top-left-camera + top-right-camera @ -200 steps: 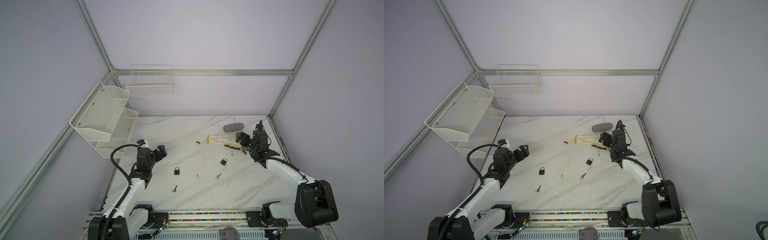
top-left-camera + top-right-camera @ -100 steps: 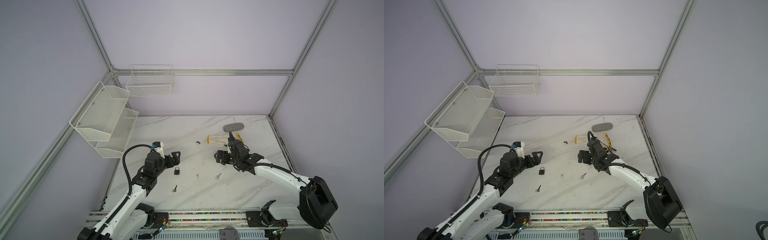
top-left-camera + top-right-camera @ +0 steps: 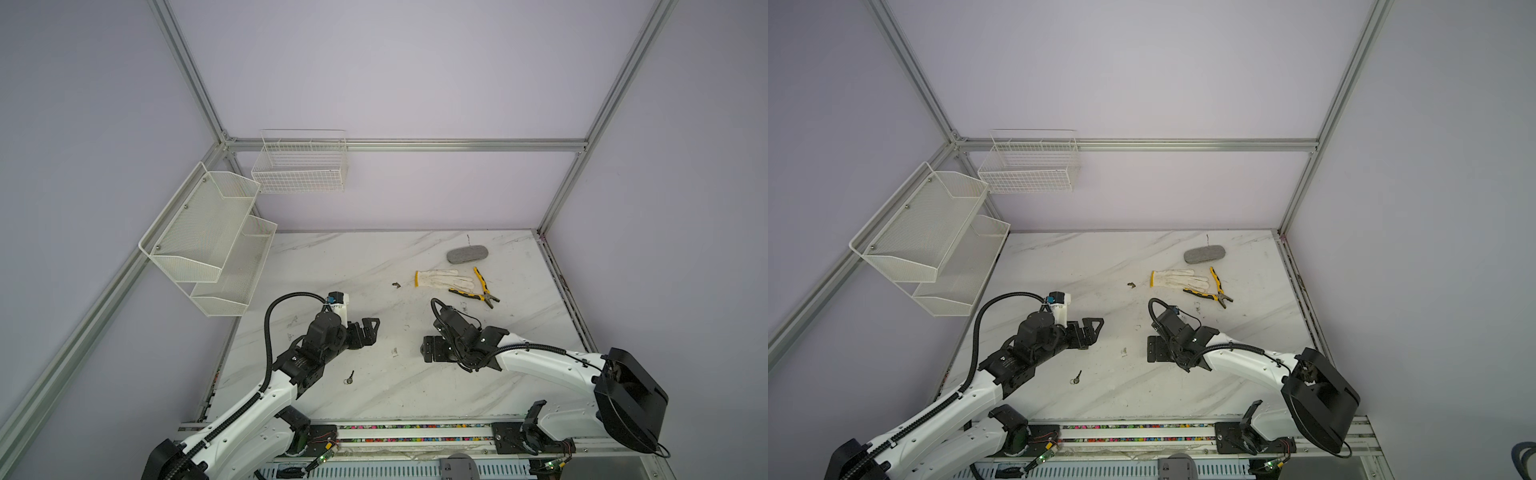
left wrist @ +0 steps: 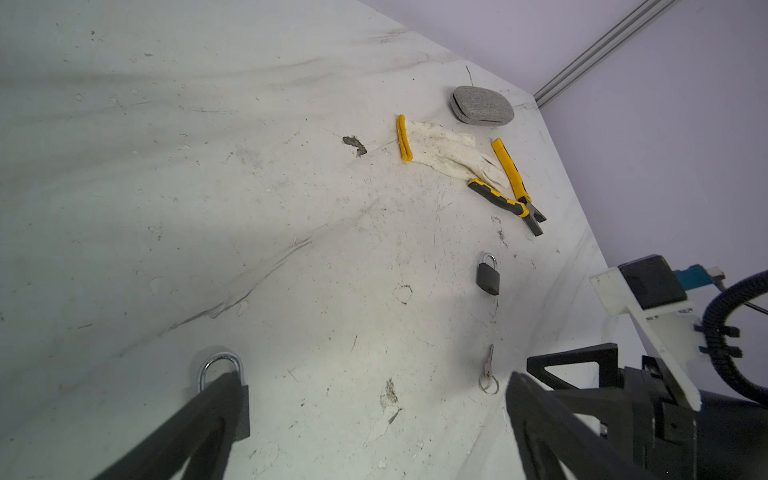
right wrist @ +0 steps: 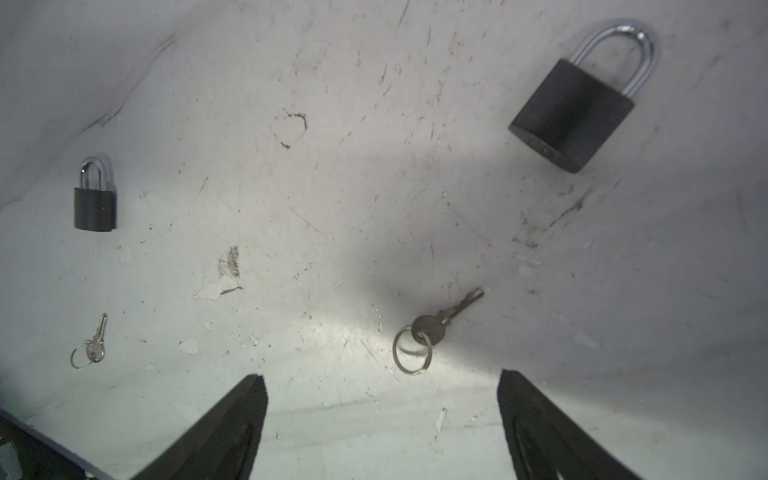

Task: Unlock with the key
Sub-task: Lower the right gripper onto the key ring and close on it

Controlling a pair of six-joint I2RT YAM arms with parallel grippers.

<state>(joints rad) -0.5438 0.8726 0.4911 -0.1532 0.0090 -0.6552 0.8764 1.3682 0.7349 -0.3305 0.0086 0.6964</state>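
key [image 5: 436,326] lay just ahead of right gripper [image 5: 382,384], jaws wide apart, blade slanted toward padlock [image 5: 575,114]; left gripper [image 4: 374,386] likewise spread, farther off.

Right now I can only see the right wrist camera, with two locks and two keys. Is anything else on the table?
Observer: Yes, a white glove lies near the back of the table.
Operator: Is anything next to it?
Observer: Yellow pliers, right beside the glove's fingers.
Operator: Where is the other arm?
Observer: The left gripper is open, well above the lock that looks smaller to you.
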